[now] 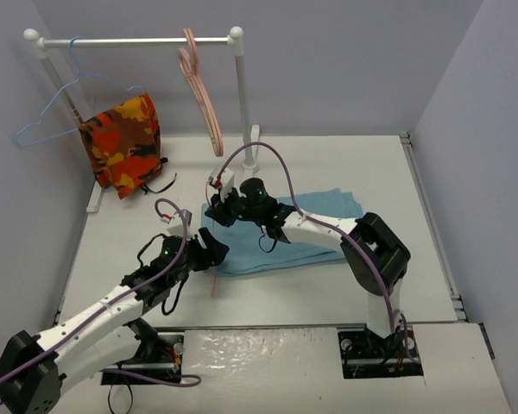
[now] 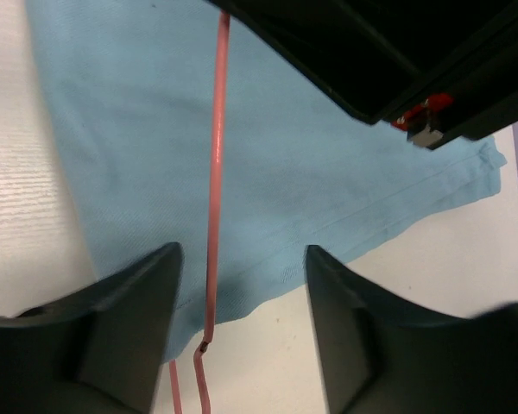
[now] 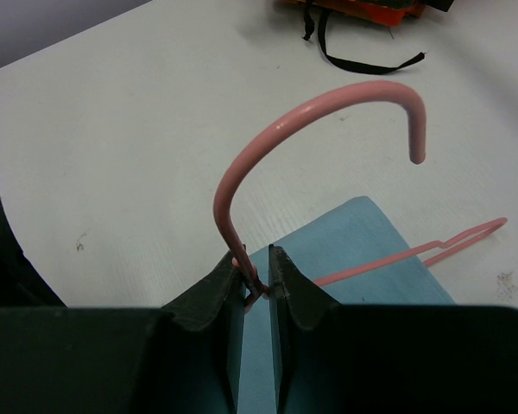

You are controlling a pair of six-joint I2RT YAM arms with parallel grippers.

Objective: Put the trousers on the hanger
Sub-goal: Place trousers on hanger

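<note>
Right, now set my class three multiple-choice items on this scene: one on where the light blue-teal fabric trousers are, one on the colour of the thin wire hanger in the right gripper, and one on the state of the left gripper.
1. Where are the light blue-teal fabric trousers?
A folded in a box
B flat on the white table
C lifted in the air

2. What colour is the thin wire hanger that the right gripper pinches?
A green
B black
C salmon-pink

3. How is the left gripper?
A open
B shut on the trousers
C shut on the hanger

Key:
1 B, they lie spread on the tabletop.
2 C, its hook shows pink in the right wrist view.
3 A, its fingers stand apart on either side of the wire.
</note>
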